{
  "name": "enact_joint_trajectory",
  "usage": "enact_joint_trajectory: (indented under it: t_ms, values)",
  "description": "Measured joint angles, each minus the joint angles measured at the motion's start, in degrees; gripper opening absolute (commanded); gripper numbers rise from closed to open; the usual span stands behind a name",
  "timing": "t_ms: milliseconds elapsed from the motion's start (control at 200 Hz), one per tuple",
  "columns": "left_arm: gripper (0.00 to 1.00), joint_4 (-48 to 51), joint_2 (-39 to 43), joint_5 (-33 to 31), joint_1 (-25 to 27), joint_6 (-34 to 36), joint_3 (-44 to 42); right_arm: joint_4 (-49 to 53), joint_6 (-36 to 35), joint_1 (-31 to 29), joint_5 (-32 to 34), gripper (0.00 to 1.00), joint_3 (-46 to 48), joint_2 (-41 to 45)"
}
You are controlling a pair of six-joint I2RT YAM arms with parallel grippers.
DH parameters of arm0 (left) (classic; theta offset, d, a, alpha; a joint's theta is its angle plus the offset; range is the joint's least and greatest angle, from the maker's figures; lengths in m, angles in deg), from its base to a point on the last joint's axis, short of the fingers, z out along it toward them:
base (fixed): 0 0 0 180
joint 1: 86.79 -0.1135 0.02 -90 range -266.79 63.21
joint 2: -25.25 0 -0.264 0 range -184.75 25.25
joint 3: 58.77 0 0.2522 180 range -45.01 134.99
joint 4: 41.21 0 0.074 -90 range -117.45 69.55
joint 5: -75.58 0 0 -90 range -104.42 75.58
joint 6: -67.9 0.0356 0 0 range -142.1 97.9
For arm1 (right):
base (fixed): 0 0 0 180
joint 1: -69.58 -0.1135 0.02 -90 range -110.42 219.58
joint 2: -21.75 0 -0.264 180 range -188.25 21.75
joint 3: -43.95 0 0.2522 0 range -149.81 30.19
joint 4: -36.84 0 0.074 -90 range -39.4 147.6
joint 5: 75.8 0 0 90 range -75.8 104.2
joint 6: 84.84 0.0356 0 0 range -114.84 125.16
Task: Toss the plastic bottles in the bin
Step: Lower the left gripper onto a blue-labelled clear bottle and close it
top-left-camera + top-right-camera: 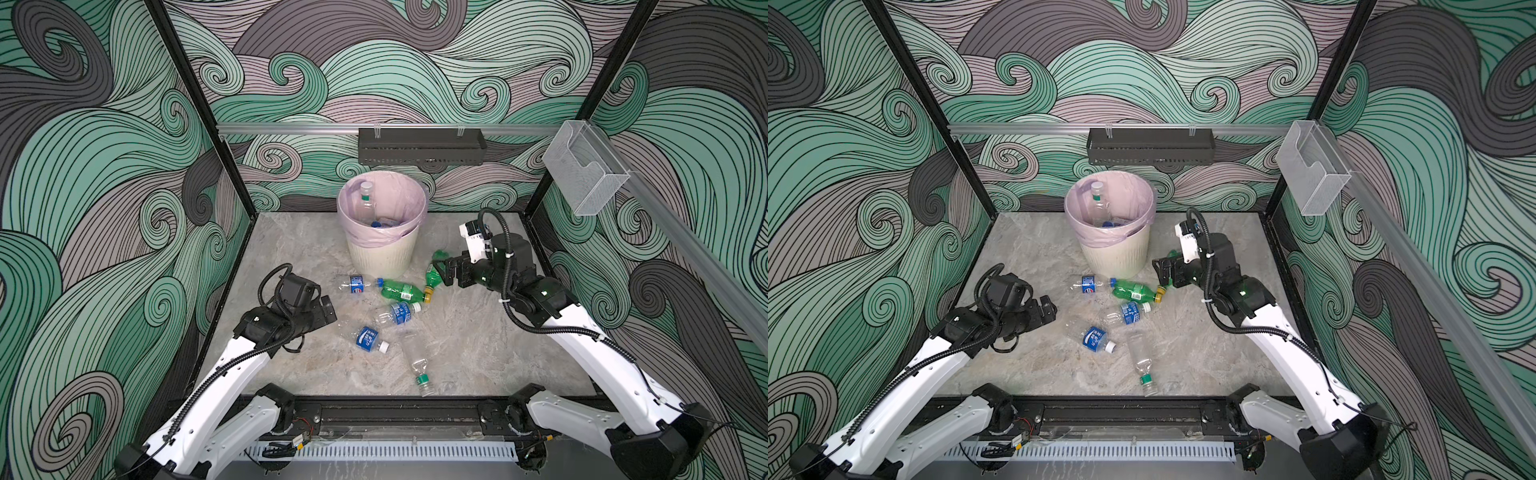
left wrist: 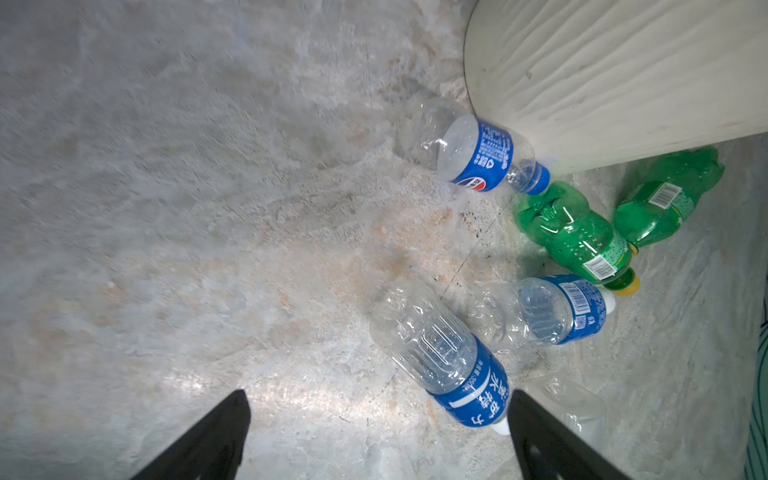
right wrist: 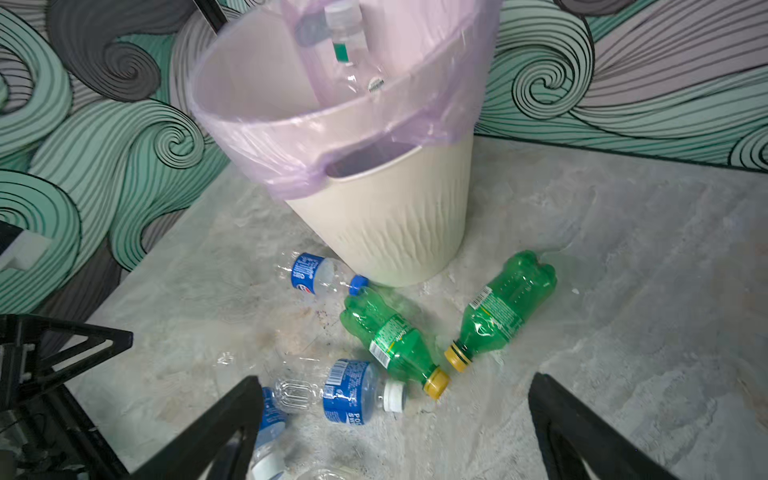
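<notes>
Lying loose: crumpled bottles at the foot of the ribbed bin

The bin [image 1: 380, 259], a tapered cream tub with shallow vertical ribs, stands at the back of the marbled grey tabletop [image 1: 478, 332]. A thin pale pink bag [image 1: 409, 232] folds over its round rim. Inside, a clear banded bottle [image 1: 365, 199] leans against the liner.

Six plastic bottles lie on their sides in front. A dented blue-capped bottle [image 1: 357, 284] touches the bin's base. A green bottle [image 1: 401, 291] and a second green bottle [image 3: 505, 309], both waisted, have yellow caps that nearly meet. Nearer the front lie a ridged white-capped bottle [image 1: 397, 313], a blue-labelled bottle [image 1: 365, 338] and a bare clear bottle [image 1: 417, 361] with a green collar.

The left gripper [image 1: 330, 311] has its jaws spread wide and empty, near the blue-labelled bottle. The right gripper [image 1: 442, 270], also spread and empty, hangs near the second green bottle.
</notes>
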Motion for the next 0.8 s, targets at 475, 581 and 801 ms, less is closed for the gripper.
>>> enact_joint_trajectory:
  t_ms: [475, 581, 801]
  values:
    - [0.98, -12.07, -4.35, 6.16, 2.97, -15.82, -10.88, 1.81, -2.36, 0.85, 4.70, 1.00, 2.08, 1.70]
    - [0.97, -15.43, -4.42, 7.23, 3.04, -18.58, -13.18, 1.92, -2.80, 0.87, 5.20, 1.00, 2.75, 1.77]
    - [0.97, -20.02, -6.97, 8.07, 4.24, -22.23, -13.62, 2.27, -3.80, 1.09, 6.47, 1.00, 3.45, 1.77]
